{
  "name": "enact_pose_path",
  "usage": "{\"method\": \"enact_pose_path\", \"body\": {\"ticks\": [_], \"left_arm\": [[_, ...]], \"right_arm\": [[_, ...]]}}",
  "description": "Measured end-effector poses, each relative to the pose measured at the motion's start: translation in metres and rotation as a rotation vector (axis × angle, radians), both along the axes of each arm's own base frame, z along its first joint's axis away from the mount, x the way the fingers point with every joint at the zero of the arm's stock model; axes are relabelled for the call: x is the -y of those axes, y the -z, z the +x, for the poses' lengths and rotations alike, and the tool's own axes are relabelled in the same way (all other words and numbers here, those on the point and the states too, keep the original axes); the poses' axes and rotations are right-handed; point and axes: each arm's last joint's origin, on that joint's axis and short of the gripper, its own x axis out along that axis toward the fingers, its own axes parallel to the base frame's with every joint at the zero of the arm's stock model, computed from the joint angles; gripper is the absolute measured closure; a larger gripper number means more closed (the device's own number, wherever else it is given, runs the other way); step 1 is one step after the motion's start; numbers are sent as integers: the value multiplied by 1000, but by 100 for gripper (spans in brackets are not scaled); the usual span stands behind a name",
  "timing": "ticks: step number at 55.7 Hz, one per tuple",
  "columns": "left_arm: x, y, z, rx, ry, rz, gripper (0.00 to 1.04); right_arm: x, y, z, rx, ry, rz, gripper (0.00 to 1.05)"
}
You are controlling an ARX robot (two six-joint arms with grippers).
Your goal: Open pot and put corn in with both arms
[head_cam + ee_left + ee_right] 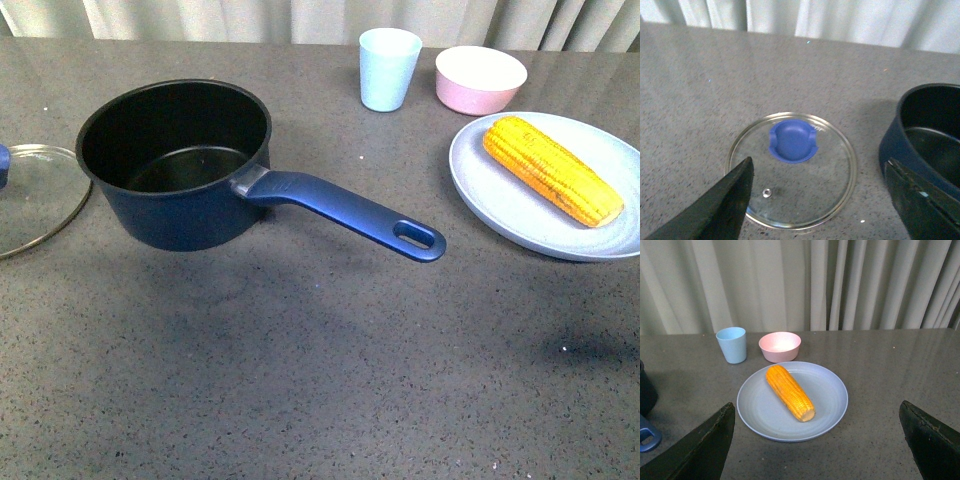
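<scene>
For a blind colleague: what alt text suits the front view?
An open navy saucepan sits on a grey table, its glass lid lying beside it. A corn cob rests on a blue plate, near a blue cup and pink bowl.

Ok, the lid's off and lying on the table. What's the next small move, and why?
Probably bring the right gripper down onto the corn. The pot stands open and empty, with its lid lying beside it. The corn lies untouched on the plate, ahead of the open fingers.
</scene>
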Motion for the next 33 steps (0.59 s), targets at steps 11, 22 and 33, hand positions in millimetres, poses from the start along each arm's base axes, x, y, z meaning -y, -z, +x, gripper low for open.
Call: {"method": "enact_pose_path", "body": {"ticks": [11, 22, 33], "left_arm": [[10, -20, -29, 145, 14, 35, 69], [21, -28, -52, 143, 3, 42, 104], [27, -34, -67, 147, 20, 44, 103]], "right_arm": [[0, 0, 0, 0, 0, 0, 9], [0, 0, 0, 0, 0, 0, 9], [0, 0, 0, 0, 0, 0, 9]]}}
